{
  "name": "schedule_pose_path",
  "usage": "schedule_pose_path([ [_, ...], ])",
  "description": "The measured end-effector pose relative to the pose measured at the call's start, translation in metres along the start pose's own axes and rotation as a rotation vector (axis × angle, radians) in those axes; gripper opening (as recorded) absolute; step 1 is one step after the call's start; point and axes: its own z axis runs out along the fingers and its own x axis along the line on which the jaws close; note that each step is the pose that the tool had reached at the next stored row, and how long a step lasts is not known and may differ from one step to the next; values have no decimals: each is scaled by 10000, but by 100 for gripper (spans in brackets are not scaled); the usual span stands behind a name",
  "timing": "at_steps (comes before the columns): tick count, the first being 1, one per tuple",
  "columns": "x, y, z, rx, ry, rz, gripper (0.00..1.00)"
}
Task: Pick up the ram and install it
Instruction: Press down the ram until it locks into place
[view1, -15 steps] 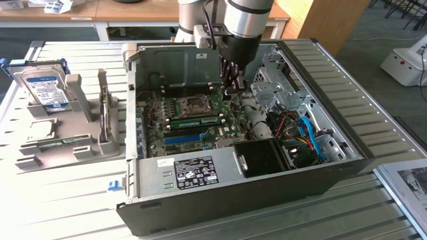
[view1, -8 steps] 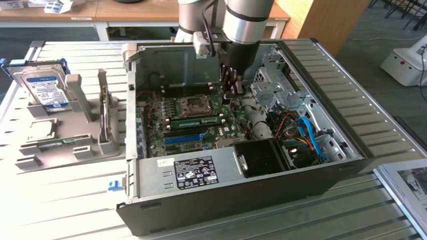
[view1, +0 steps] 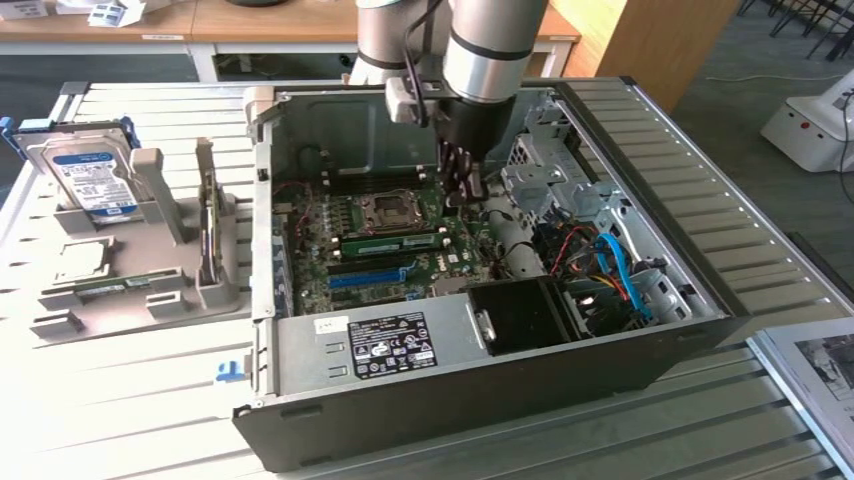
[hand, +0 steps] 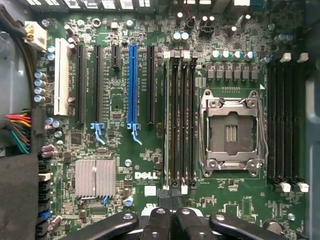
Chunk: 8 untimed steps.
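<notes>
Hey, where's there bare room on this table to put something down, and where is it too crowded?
Bare slatted table lies in front of the grey parts stand, beside the open computer case on the exterior view's left. Another bare strip runs along the case's other side. Inside the case it is crowded: motherboard, cables and the pincer.

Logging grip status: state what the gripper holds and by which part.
Nothing visible: the gripper is shut above the motherboard, and the ram sits apart beside the CPU socket.
</notes>
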Motion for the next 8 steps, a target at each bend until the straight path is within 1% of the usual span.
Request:
schedule_pose_path([
  [8, 2, -4, 144, 0, 2, 0, 10],
])
